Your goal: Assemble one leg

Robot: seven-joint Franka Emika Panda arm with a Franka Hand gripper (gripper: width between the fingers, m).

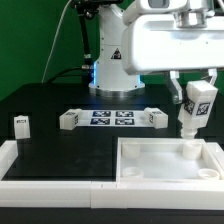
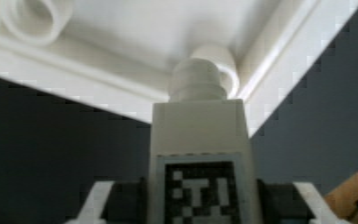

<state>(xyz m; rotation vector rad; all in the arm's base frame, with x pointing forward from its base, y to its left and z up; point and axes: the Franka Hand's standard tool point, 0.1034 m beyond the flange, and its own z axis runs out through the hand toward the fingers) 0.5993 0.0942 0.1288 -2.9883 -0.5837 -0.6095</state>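
In the exterior view, my gripper (image 1: 197, 92) hangs over the far corner of the white panel (image 1: 150, 172), at the exterior view's right. My fingers are clamped on the leg (image 1: 199, 108). I hold it nearly upright with a slight tilt, its tag facing the camera. Its lower end points down at the corner socket (image 1: 187, 147). I cannot tell whether the end touches the socket or sits just above it. The panel lies flat on the black table (image 1: 50, 100). Behind it lies the marker board (image 1: 110, 117), with the left block (image 1: 68, 119) at one end and the right block (image 1: 152, 116) at the other. The far block (image 1: 21, 124) stands well apart, at the exterior view's left.

In the wrist view, the leg (image 2: 202, 135) fills the middle, with its tag toward the camera. My gripper (image 2: 199, 200) presses on its two sides, and a finger (image 2: 101, 202) shows beside it. The leg's rounded tip points at the panel's corner socket. The picture is too blurred to tell whether the tip touches the panel.
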